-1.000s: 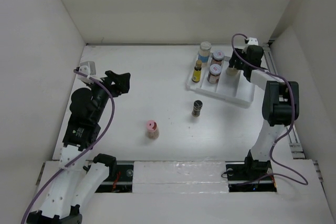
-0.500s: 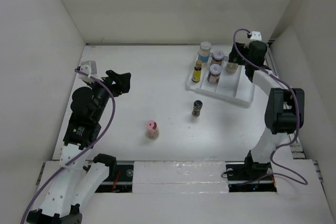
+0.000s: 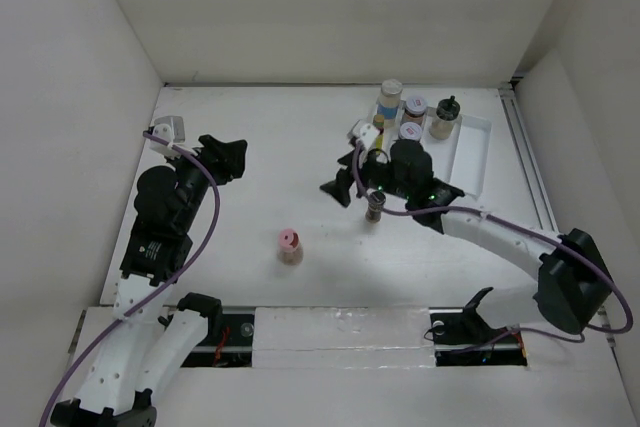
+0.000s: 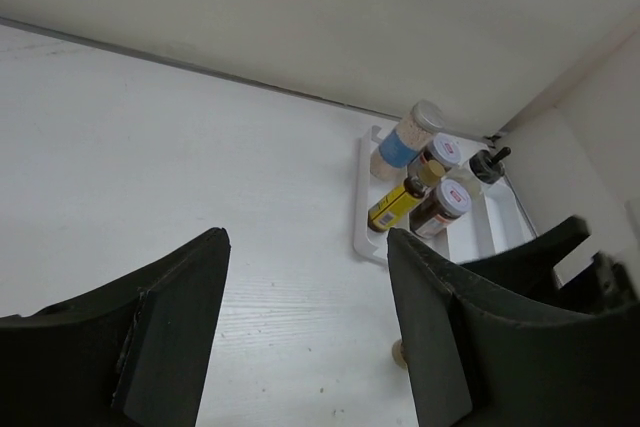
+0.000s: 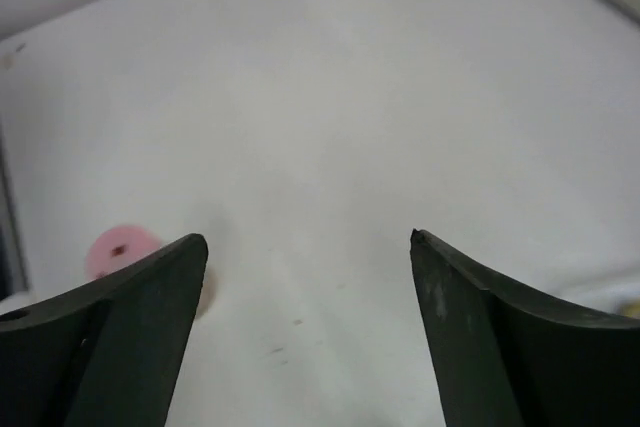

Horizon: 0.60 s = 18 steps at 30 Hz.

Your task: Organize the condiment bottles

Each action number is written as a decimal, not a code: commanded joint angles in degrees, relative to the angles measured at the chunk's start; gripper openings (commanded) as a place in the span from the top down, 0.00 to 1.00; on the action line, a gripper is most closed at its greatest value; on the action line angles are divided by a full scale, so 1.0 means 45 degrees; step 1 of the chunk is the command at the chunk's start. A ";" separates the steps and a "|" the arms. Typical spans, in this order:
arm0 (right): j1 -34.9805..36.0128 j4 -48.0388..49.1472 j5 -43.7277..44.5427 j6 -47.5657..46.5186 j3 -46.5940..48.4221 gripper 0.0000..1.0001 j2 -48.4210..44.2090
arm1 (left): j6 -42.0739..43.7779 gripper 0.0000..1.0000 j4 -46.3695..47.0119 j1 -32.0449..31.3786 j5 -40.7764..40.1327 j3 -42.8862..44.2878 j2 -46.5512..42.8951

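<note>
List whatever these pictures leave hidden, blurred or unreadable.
Top view: the right arm covers the near-left corner of the tray and most of the slim yellow bottle.
Right wrist view: the pink-lidded jar is blurred and partly behind a black finger.
Left wrist view: labels on the jars are too small to read.

A tray (image 3: 474,150) sat on the surface (image 3: 260,137) in the upper right of the frame. A tall jar (image 3: 390,99) stood at its upper left corner, with a slim bottle (image 4: 396,207) just below it. A short jar (image 3: 414,107) stood right of the tall one, a second short jar (image 3: 410,130) below that, and a knobbed bottle (image 3: 445,119) further right. A loose jar (image 3: 375,209) stood just below the tray, and another jar (image 3: 289,247) at lower centre.
</note>
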 commanded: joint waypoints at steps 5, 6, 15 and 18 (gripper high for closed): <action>0.2958 -0.0908 -0.2153 -0.1453 -0.0153 0.03 0.1706 | 0.0082 0.34 0.0412 -0.0029 0.0049 -0.0023 -0.0217; 0.3156 -0.0908 -0.2292 -0.1588 0.0081 0.02 0.1921 | 0.0082 0.34 0.0412 -0.0029 0.0049 -0.0023 -0.0217; 0.3958 -0.0908 -0.2039 -0.1941 0.1275 0.00 0.4129 | 0.0082 0.33 0.0510 -0.0029 -0.0069 -0.0023 -0.0334; 0.3958 -0.0676 -0.2039 -0.1941 0.1724 0.04 0.4813 | 0.0082 0.33 0.0510 -0.0029 0.0049 -0.0023 -0.0334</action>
